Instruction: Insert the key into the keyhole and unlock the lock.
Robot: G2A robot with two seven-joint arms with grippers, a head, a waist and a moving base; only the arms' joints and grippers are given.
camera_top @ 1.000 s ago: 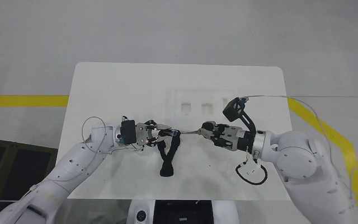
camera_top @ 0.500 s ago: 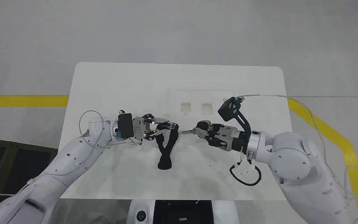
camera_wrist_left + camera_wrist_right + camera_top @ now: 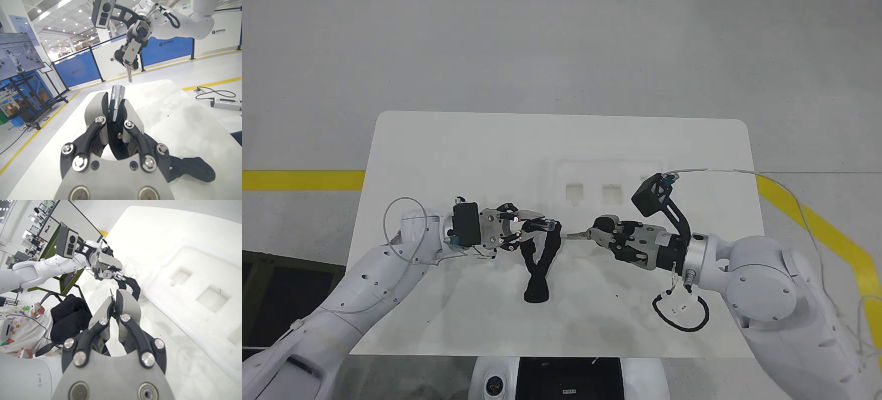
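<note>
Bright ceiling lamps (image 3: 76, 24) wash the white table (image 3: 151, 228) in glare; shadows faint.

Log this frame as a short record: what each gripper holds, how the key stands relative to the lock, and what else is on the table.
left gripper: fingers shut on the lock, chrome end pointing at the key
right gripper: fingers shut on the key
key vs lock: apart, with the tip short of the chrome end; not inserted
cable: black loop running from the lock toward the table
foam tray: white, with square recesses, beyond the grippers
step: insertion not yet done
</note>
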